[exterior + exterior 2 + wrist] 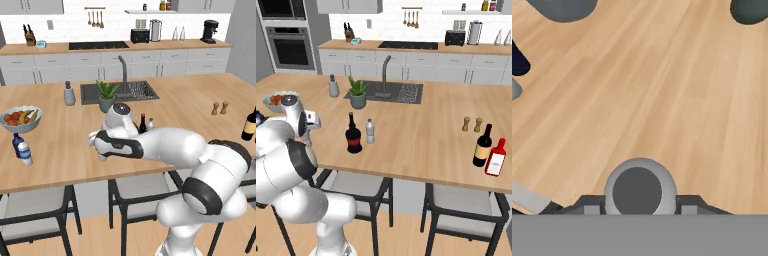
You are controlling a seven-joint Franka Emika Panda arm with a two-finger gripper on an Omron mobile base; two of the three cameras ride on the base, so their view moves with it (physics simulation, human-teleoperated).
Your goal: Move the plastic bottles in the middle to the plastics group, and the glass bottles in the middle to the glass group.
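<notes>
From above, the hand view shows the round grey top of a plastic bottle (637, 190); my gripper (638, 202) is shut on it above the wooden counter. In the left base view my gripper (99, 146) hangs left of the counter's middle. The other plastic bottle (370, 131) and the dark glass bottle (353, 134) with its red label stand together mid-counter. The plastics group, a dark blue bottle (16, 142) and a pale bottle (25, 154) with a blue label, stands at the left. At the right stands the glass group's wine bottle (482, 145).
A fruit bowl (21, 120) sits behind the plastics group. A potted plant (106, 96), a soap dispenser (69, 94) and the sink (122, 92) lie further back. A red bottle (496, 158) and two small shakers (472, 124) are at the right. Stools stand under the counter's front edge.
</notes>
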